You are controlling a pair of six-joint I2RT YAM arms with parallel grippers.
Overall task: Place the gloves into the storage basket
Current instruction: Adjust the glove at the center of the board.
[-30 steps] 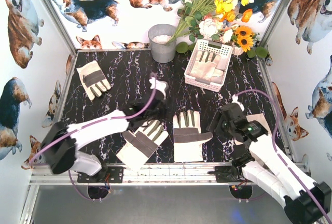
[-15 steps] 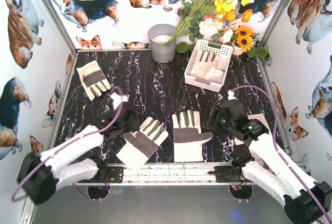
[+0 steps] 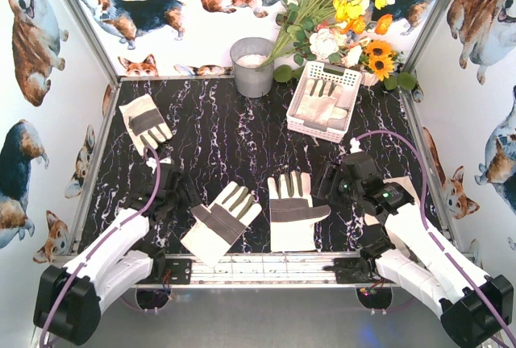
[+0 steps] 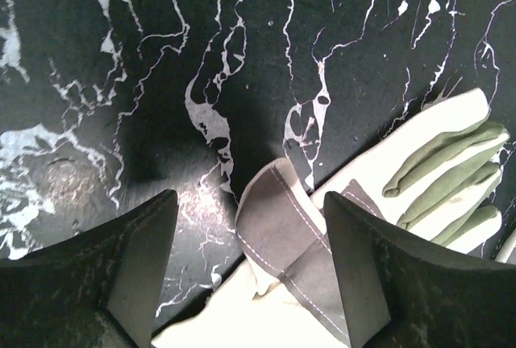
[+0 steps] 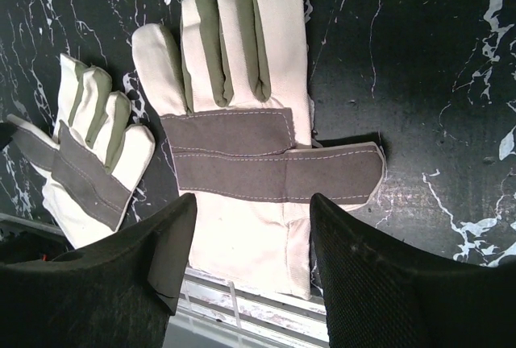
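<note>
Hanging low with its jaws spread wide and nothing between them, the left gripper point(image 4: 248, 203) is over the dark marbled table point(image 3: 242, 130). Its wrist camera looks down on the grey-banded thumb of the tilted glove point(image 3: 219, 221). That glove lies flat just to the gripper's right, near the front edge, with its fingers pointing away and to the right. The right gripper point(image 5: 251, 203) is also parted and empty. It sits just beside the right edge of the middle glove point(image 3: 292, 209), which lies flat with its fingers pointing toward the back and its grey thumb strap stretched toward that gripper. The two gloves lie side by side between the arms, close but apart. Well away from both grippers, the far-left glove point(image 3: 145, 122) rests near the left wall. The storage basket point(image 3: 330, 69) stands at the back right, with a fourth glove point(image 3: 321, 105) lying inside it. A grey bucket point(image 3: 252, 66) stands to the basket's left, and flowers point(image 3: 339, 10) rise behind them.
</note>
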